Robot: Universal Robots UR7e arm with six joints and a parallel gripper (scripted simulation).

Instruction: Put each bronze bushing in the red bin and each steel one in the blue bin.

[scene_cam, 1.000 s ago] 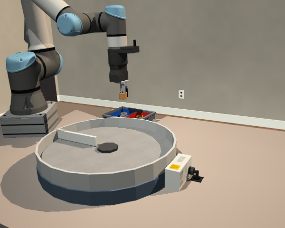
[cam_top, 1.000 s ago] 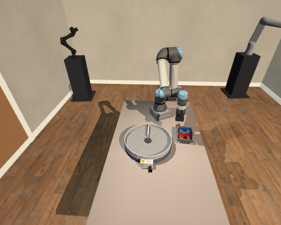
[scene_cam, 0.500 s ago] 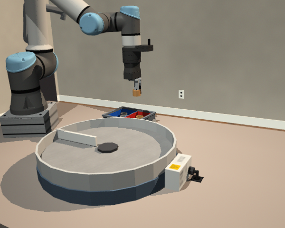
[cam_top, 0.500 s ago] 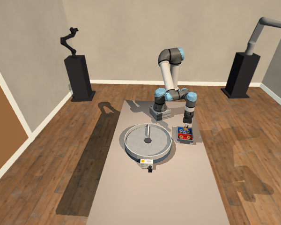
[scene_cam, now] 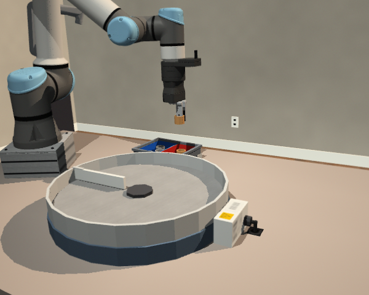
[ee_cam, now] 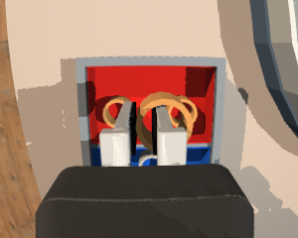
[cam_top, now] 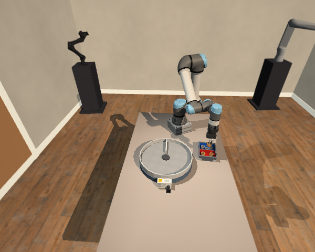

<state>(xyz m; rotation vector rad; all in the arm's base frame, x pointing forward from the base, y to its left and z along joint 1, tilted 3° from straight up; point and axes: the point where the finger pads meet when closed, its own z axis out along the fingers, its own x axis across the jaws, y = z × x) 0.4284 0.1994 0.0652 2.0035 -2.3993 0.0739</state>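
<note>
So the setup is a long beige table (cam_top: 176,217) on a wood plank floor (cam_top: 43,176), plain walls with white baseboard, and there's a wall outlet (scene_cam: 234,121) behind it in the exterior view. Two black pedestals stand at the back of the room, the left one (cam_top: 88,86) carrying a dark arm and the right one (cam_top: 271,84) a grey one. On the table is the big turntable (scene_cam: 136,219), with a white rim, a dark blue base, a white divider bar (scene_cam: 98,177) and a black hub (scene_cam: 139,191), plus a little white control box (scene_cam: 230,217) with a yellow sticker stuck on its side. Just past it is the tray holding the blue bin (scene_cam: 152,145) and the red bin (ee_cam: 149,82); two bronze bushings already lie in the red one. The claw (scene_cam: 179,111) hangs well above the tray, fingers nearly together and clamped on the wall of a bronze bushing (scene_cam: 179,119), which from the wrist cam sits over the red bin.
</note>
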